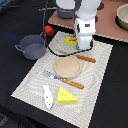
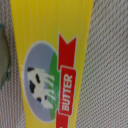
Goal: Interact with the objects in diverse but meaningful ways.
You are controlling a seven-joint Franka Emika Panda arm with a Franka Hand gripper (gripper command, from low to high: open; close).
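— Surface? 
— Striped placemat [image 1: 95, 65] on black table [image 1: 112, 100]; cheese wedge [image 1: 66, 96] and fish [image 1: 48, 96] lay near its front edge.
— Butter block [image 2: 52, 65]? 
— At the mat's far edge, under the gripper [image 1: 83, 46]; jaw state could not be told.

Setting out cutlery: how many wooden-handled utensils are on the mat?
2. One lies just behind the round board; the other lies just in front of it. The arm may hide more.

Glossy printed butter block [image 2: 52, 65], ribbed woven placemat [image 2: 111, 65] — matt cloth
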